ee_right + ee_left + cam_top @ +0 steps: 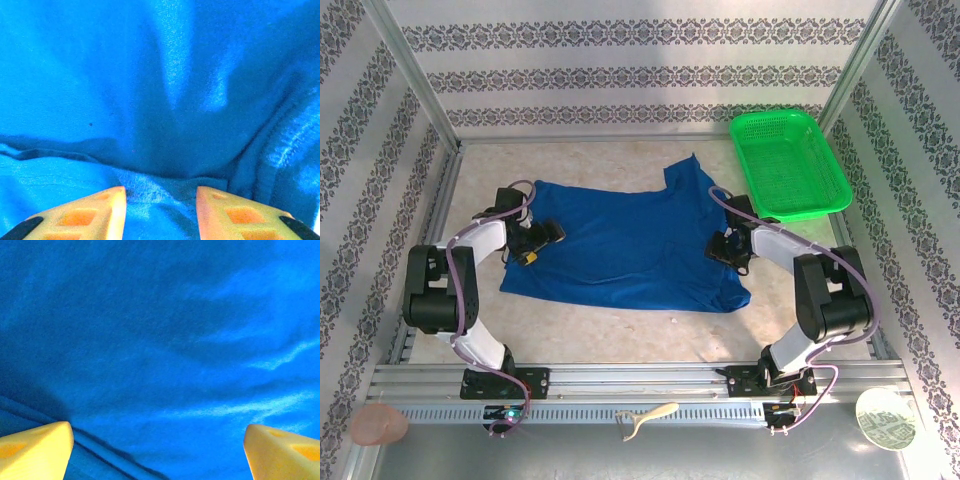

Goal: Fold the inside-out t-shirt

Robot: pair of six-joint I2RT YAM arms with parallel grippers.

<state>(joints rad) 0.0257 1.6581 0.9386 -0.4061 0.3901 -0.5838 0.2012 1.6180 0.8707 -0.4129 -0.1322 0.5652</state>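
The pale table (620,335) bears a blue t-shirt (620,245) and green basket (790,165).

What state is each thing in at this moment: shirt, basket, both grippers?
t-shirt: spread on the table, plain blue face up, wrinkled.
green basket: upright, empty.
left gripper: open, over the shirt.
right gripper: fingers partly apart, cloth bunched between them; grip unclear.

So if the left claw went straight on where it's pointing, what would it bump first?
The blue t-shirt. The left gripper points down at the cloth with its jaws wide open. It looks close, though depth is unclear.
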